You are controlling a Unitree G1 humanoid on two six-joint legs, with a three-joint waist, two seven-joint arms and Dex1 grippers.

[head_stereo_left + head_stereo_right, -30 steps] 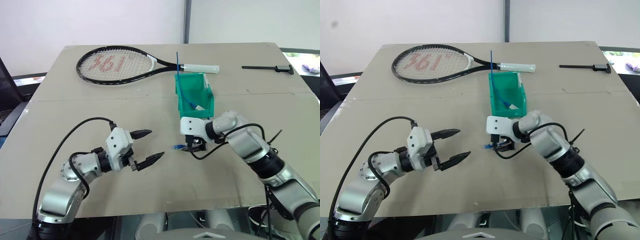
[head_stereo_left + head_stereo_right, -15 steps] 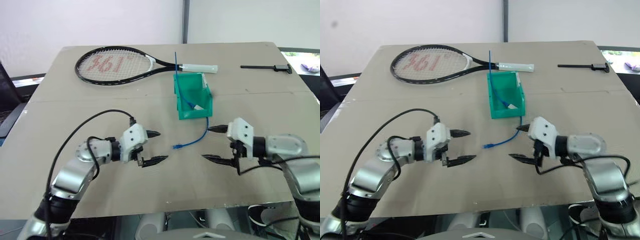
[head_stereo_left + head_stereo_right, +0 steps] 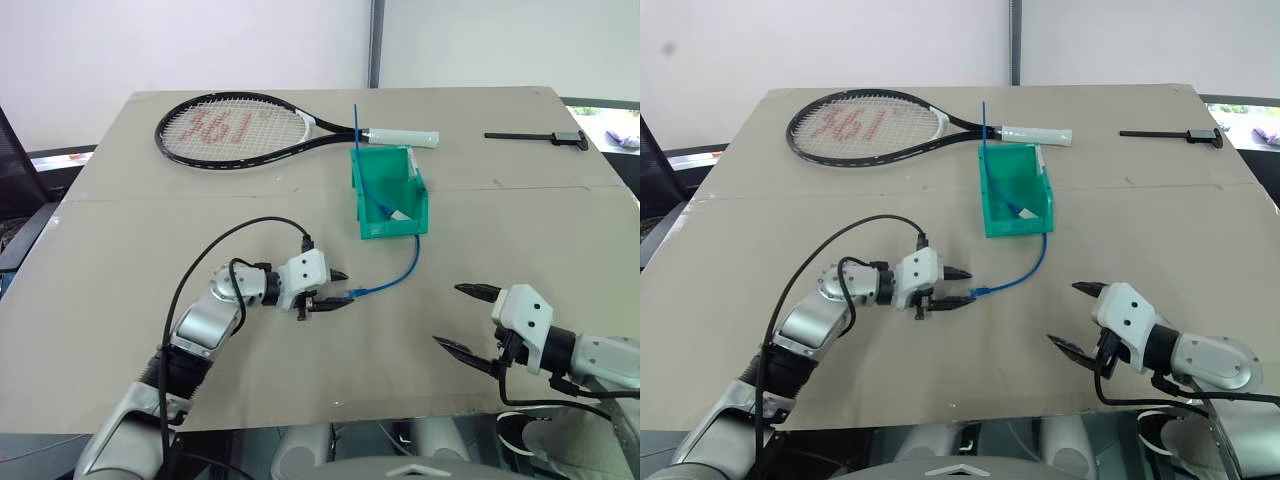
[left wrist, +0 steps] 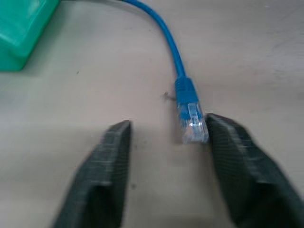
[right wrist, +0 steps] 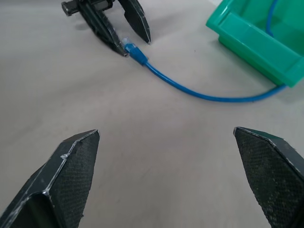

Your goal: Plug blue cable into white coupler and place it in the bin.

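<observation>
One blue cable (image 3: pixel 398 278) lies on the surface (image 3: pixel 130 240), one end under the edge of the single teal bin (image 3: pixel 387 195). One small white piece (image 3: pixel 398 214), perhaps the coupler, sits inside the bin. There is one tennis racket (image 3: pixel 240 128) and one black tool (image 3: pixel 537 137) at the far edge. Two grippers are present: the left gripper (image 3: pixel 336 290) and the right gripper (image 3: pixel 462 318).

The white coupler (image 3: pixel 398 214) inside the bin (image 3: pixel 389 226) is too small to confirm; the bin's wall hides part of the blue cable (image 3: pixel 397 279).
</observation>
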